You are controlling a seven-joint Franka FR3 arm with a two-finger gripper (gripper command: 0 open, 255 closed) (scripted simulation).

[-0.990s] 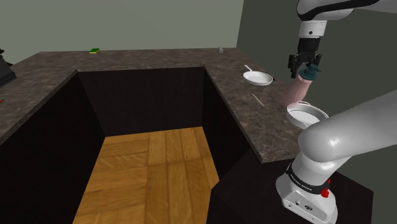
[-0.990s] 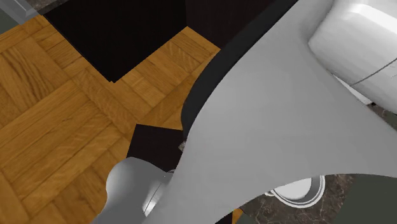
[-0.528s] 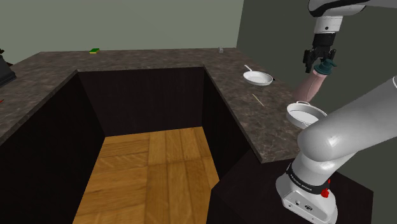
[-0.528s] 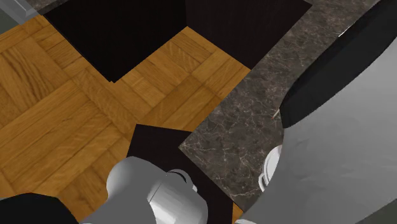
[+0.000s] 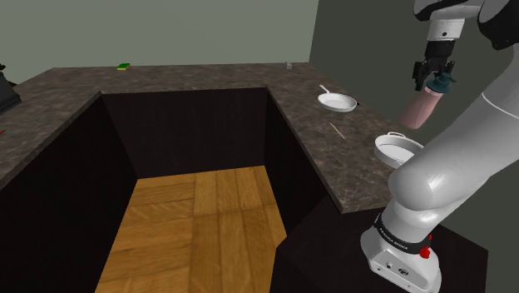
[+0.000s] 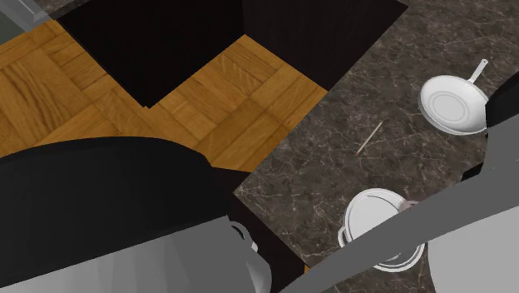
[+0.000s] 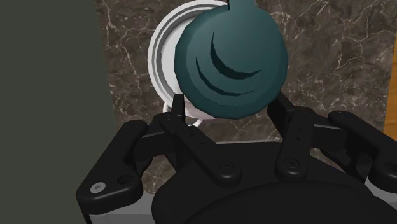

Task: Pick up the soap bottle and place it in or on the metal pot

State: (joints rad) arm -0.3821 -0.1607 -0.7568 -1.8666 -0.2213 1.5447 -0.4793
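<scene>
Okay, I'm watching the gripper [image 5: 434, 73] hanging high over the dark marbled countertop [image 5: 316, 125], its fingers [image 7: 180, 108] closed partway and clamping the soap bottle [image 5: 420, 108] just under its teal cap [image 7: 232, 57]. The bottle's pink body is dangling tilted in the air, touching nothing but the fingers, above the pot [image 5: 397, 148] and a bit toward the shoulder view's right of it. In the wrist view the cap is covering most of the pot, with the white rim [image 7: 160, 60] peeking out on one side. The pot is drawn white and is sitting on the counter near the stand. A white frying pan [image 5: 337, 101] is sitting farther back, well apart from the pot, and a thin stick [image 5: 337, 130] is lying between them, touching neither. In the second exterior view the arm's grey link [image 6: 432, 225] is cutting across the pot and hiding part of it. A small green thing [image 5: 124, 67] is lying far off on the back counter. Wooden floor [image 5: 200, 225] is showing below.
</scene>
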